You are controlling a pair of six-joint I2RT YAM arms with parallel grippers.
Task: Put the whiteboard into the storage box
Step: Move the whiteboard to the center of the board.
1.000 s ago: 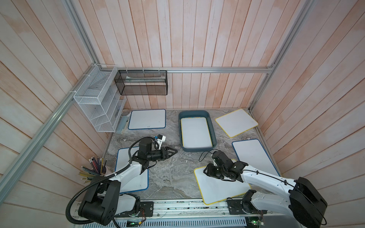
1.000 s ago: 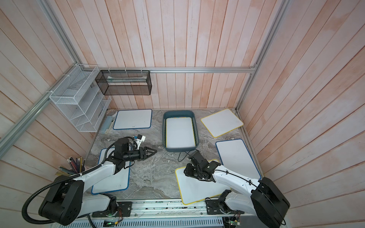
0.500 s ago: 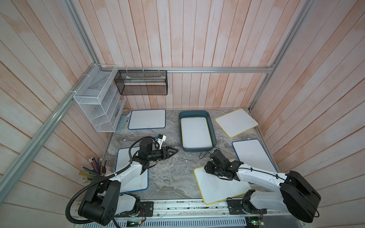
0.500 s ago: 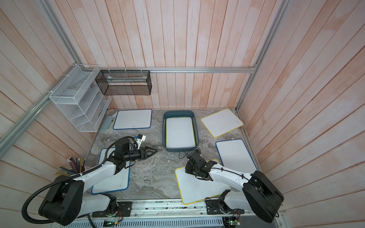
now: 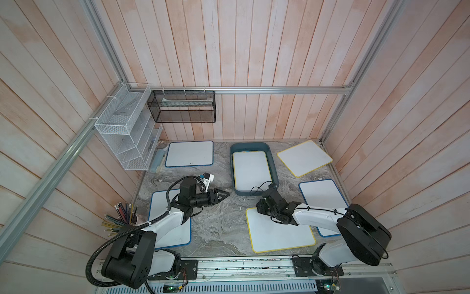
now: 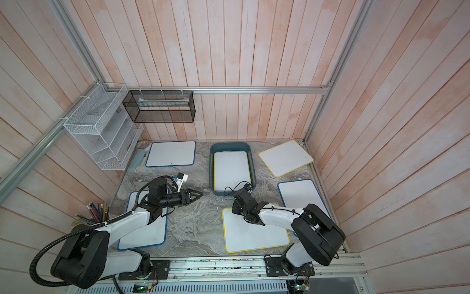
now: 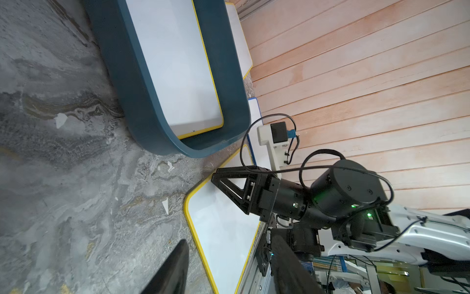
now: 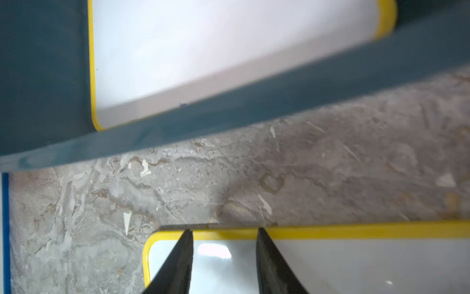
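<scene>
Right gripper (image 8: 225,230) advanced to whiteboard (image 8: 356,262) rim | jaws apart, empty | board likely light, stiff, slick; pinch yellow edge ahead.

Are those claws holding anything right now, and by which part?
Nothing is held. The right gripper stands open at the near yellow whiteboard's edge; the left gripper is open and empty.

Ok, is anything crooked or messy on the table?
Yes: the yellow-edged whiteboard by the far right corner lies skewed against the edges of the table. Small white flecks dot its top too.
</scene>
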